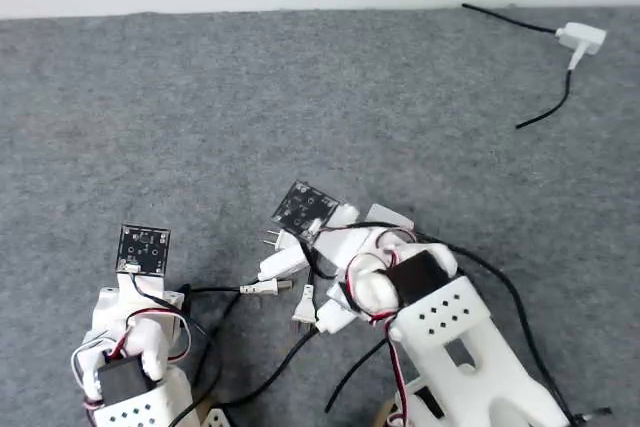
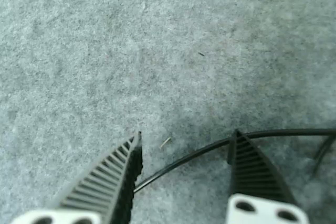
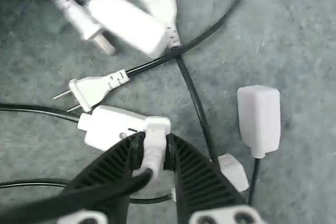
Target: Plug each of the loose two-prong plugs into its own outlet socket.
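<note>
My right gripper (image 3: 155, 139) pinches a white connector (image 3: 110, 124). At centre frame I count three bare-pronged plugs, the upper plug (image 1: 283, 241), the left plug and the lower plug (image 1: 303, 309). My left gripper (image 2: 187, 134), lower left, is spread over one black cord (image 2: 294, 131).

My gripper (image 2: 187, 135) hangs over the grey felt mat (image 2: 157, 35) with its jaws spread wide. A thin black cable (image 2: 181, 163) lies on the mat between them, running from beside one ribbed finger (image 2: 118, 174) past the tip of the other. A pale sliver (image 2: 165, 142) lies near the cable, small and hard to make out.
</note>
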{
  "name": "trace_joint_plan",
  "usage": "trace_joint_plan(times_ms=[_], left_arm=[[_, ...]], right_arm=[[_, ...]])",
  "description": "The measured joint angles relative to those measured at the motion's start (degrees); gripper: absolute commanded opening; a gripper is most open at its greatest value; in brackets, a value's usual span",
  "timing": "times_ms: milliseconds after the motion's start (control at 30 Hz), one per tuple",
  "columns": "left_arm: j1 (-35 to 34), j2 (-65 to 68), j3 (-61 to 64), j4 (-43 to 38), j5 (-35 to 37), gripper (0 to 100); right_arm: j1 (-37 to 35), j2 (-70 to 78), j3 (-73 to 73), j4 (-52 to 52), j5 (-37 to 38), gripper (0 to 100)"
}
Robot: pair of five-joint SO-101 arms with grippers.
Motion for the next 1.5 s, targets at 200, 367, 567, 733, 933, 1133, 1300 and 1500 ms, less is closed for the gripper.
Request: trace_joint_plan(times_ms=[200, 367, 567, 733, 933, 1133, 1300, 1500], left_arm=[[0.0, 0.0, 0.0, 0.0, 0.0, 25], [0.0, 0.0, 0.0, 0.0, 0.0, 25], [-0.1, 0.0, 0.0, 0.0, 0.0, 25], [-0.1, 0.0, 0.0, 0.0, 0.0, 25], [-0.2, 0.0, 0.0, 0.0, 0.0, 25], [-0.2, 0.0, 0.0, -0.4, 0.0, 25], [-0.2, 0.0, 0.0, -1.8, 0.0, 25], [-1.7, 0.0, 0.0, -1.9, 0.0, 25]], right_arm=[[-1.0, 0.0, 0.0, 3.2, -4.8, 0.8], [-1.0, 0.0, 0.0, 6.5, -5.4, 0.9], [-3.3, 0.0, 0.4, 8.3, -5.5, 0.9], [-7.0, 0.0, 0.4, 8.4, -6.9, 0.9], [-7.7, 0.0, 1.1, 6.7, -8.2, 0.9], [-7.7, 0.0, 3.7, 4.0, -8.4, 0.9], [-7.7, 0.0, 3.7, 3.8, -8.4, 0.9], [-6.1, 0.0, 3.7, 1.4, -8.4, 0.9]])
